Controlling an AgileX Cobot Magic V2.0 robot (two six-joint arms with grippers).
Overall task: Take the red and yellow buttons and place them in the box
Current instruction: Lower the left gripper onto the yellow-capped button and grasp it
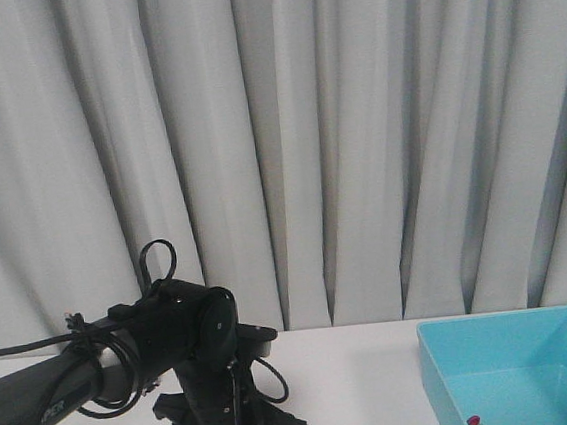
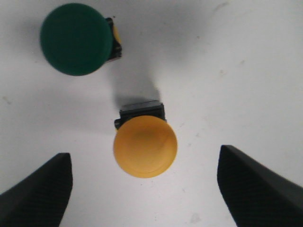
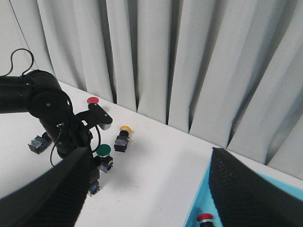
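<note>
White tabletop lies under your left gripper (image 2: 142,189); its black jaws stand wide apart above the round yellow-capped push button (image 2: 145,145), still to be lowered; your right gripper (image 3: 151,198) is spread empty near the shallow light blue plastic box (image 1: 519,366).

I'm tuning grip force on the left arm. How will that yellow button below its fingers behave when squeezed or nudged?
The yellow button looks like rigid plastic, so it probably won't deform. Its wide round cap over a narrower black body suggests it could tip if nudged off-centre. The smooth cap may slip, so gripping the squarer body seems safer. The left gripper is open above it.
</note>
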